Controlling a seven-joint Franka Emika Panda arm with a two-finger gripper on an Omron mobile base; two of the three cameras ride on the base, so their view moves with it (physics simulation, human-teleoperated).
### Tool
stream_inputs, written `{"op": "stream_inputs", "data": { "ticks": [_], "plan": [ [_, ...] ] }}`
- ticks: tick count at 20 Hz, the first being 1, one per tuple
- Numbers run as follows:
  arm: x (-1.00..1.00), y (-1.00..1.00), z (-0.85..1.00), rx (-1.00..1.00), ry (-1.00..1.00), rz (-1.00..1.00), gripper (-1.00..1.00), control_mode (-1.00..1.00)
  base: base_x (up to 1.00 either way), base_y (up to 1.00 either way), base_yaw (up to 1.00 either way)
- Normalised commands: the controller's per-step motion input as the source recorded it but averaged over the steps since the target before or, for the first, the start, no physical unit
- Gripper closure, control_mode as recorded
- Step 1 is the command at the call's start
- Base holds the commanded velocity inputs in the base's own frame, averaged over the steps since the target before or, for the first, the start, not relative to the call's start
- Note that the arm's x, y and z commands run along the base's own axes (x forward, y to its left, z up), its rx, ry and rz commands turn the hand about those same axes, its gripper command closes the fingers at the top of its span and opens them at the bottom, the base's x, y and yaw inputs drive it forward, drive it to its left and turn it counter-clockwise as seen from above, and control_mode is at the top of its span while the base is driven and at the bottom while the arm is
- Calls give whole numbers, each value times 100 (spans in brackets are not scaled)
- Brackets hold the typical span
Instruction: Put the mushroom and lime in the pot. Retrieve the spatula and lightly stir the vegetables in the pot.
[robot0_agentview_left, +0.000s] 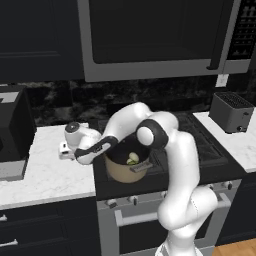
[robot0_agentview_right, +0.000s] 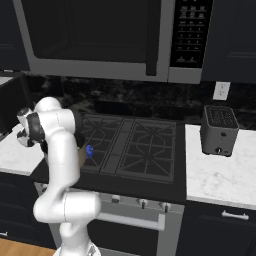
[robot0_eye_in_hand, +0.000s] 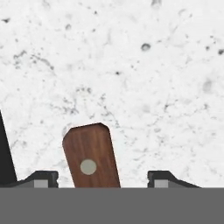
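In the hand view the spatula's red-brown handle (robot0_eye_in_hand: 92, 157), with a pale rivet, lies on the white marble counter (robot0_eye_in_hand: 144, 78). My gripper (robot0_eye_in_hand: 101, 180) is low over it, one fingertip on each side of the handle end and a gap on both sides; the jaws are open. Its blade is out of view. In the left base view the hand (robot0_agentview_left: 64, 149) reaches down to the counter left of the stove. Right beside it, the tan pot (robot0_agentview_left: 125, 170) stands on the stove's front left burner. The yellow-green lime (robot0_agentview_left: 133, 158) and a pale bit, the mushroom (robot0_agentview_left: 129, 162), lie inside it.
A black appliance (robot0_agentview_left: 12, 131) stands on the counter to the far left. A grey toaster (robot0_agentview_left: 231, 112) sits on the right counter beyond the stove (robot0_agentview_right: 135, 145). A microwave (robot0_agentview_left: 150, 37) hangs above. The arm's elbow (robot0_agentview_left: 150, 135) leans over the pot.
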Motion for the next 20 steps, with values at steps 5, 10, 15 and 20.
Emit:
{"op": "stream_inputs", "data": {
  "ticks": [5,10,15,20],
  "plan": [
    [-12,0,-38,-4,6,0,100,-100,0,0,0],
    [-82,-3,24,0,-11,0,100,-100,0,0,0],
    [-82,-9,97,12,-23,0,100,-100,0,0,0],
    [-43,0,100,39,-3,0,100,-100,0,0,0]
  ]
}}
